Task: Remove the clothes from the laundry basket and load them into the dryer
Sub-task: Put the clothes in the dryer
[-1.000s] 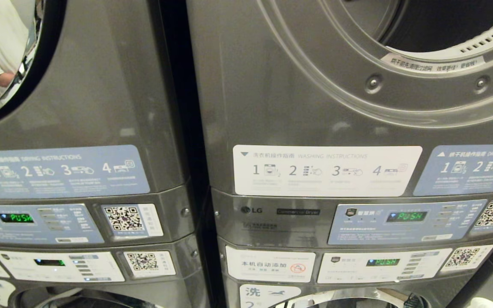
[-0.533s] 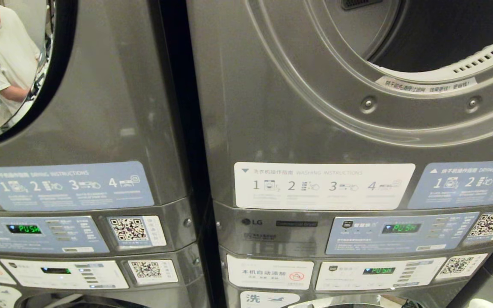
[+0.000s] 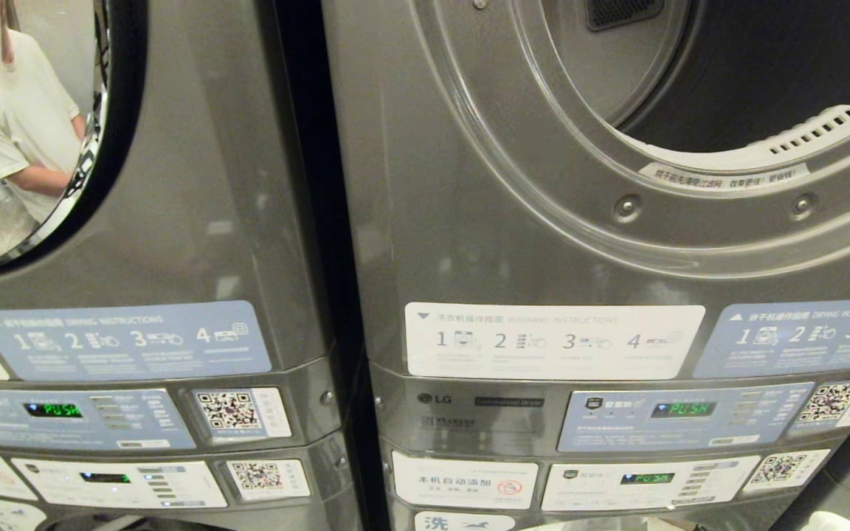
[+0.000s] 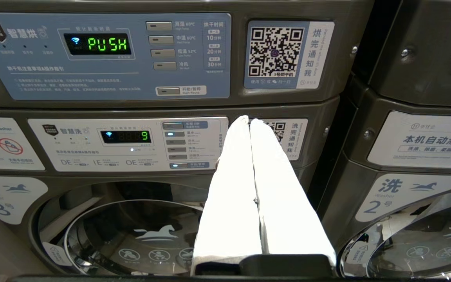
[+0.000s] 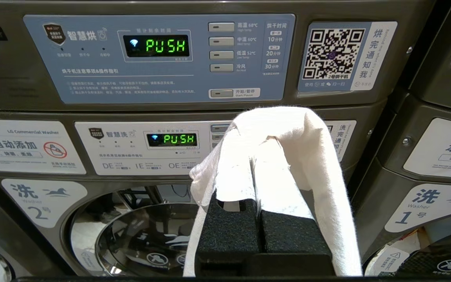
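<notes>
- Cloth point(image 5: 288, 156), white, draped over the right tool point(image 5: 253, 156), pinched between its pressed-together fingers.
- Left tool point(image 4: 250, 121) pressed together, empty.
- Dryer point(image 3: 750, 81) mouth open above; next move, I reckon: lift cloth inside.

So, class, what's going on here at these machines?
A robot faces stacked laundry machines. Its right gripper is shut on a white cloth draped over the fingers, held in front of the control panels. The left gripper is shut and holds nothing. In the head view the open dryer drum is up and to the right; the cloth is not yet inside.
</notes>
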You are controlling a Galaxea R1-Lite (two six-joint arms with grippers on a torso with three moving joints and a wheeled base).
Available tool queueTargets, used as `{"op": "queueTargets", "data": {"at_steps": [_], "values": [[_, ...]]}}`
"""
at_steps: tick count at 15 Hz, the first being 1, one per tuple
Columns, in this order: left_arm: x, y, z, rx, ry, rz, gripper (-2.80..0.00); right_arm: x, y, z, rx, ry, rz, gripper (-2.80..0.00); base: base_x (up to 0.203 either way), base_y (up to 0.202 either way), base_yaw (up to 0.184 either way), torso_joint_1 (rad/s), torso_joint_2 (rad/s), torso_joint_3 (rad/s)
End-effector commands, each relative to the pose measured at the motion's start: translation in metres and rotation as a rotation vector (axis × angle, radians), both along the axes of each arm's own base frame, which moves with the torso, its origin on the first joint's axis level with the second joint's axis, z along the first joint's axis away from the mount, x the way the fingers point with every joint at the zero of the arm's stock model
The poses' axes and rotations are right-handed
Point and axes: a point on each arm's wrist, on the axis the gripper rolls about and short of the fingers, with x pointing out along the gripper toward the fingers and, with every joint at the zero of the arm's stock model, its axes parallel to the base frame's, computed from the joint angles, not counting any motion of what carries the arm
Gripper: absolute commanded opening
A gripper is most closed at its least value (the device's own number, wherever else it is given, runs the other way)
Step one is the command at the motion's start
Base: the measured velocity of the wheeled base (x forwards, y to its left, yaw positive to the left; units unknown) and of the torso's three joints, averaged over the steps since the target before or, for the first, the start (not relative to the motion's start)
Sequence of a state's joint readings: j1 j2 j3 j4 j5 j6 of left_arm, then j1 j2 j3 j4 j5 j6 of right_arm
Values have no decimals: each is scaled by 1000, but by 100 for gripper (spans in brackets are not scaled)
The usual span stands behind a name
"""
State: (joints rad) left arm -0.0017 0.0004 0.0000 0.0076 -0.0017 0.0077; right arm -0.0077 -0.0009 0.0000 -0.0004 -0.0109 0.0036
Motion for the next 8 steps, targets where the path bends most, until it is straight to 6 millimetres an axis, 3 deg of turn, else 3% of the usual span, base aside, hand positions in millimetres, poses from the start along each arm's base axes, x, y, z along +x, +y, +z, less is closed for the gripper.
{"op": "queueTargets", "data": {"at_steps": [1,8], "values": [[0,0,0,0,0,0,-280,0,0,0,-1,0,0,-280,0,0,0,90,-165,-90],[0,0,0,2,-2,0,-280,0,0,0,3,1,0,-280,0,0,0,80,-165,-86]]}}
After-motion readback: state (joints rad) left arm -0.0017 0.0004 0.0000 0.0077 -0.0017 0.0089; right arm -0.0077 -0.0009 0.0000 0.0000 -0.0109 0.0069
